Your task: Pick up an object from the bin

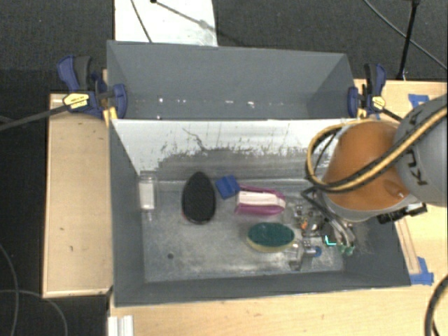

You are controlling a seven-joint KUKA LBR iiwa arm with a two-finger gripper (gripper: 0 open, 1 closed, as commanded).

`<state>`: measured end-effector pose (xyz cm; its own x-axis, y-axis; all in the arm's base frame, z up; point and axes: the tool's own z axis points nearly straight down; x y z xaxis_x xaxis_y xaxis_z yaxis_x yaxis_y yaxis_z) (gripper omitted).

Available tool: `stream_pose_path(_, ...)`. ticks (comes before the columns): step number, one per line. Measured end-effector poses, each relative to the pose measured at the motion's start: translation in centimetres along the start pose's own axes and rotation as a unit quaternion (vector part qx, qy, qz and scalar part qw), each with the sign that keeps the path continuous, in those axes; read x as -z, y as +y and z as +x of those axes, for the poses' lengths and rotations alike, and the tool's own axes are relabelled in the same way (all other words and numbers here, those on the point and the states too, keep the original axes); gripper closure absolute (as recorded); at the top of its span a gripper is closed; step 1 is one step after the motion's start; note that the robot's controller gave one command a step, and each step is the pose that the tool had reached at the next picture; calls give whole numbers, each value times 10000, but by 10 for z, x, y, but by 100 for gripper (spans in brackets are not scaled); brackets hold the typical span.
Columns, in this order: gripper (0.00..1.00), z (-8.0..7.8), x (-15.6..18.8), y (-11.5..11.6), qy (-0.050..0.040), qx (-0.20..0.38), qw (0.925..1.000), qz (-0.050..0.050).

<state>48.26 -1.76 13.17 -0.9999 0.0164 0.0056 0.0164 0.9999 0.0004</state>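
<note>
Claw [306, 249] low near the bin's [182, 257] front-right corner; whether clenched or released cannot be told. Nearest item: dark green oval pad [271, 236], lying flat, long axis parallel to the front edge, just beside the claw toward the left wall. Pink-white block [260, 201] lies behind the pad.

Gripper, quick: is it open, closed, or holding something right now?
Gripper: cannot be told; it is down beside the green oval object.
</note>
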Motion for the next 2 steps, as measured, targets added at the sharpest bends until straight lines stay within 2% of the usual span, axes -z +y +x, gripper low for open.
stream_pose_path(1, 0, -38, -61, 25, -80, -142, 9999, -1)
stream_pose_path(2, 100, -38, -58, 25, -80, -138, 9999, -7)
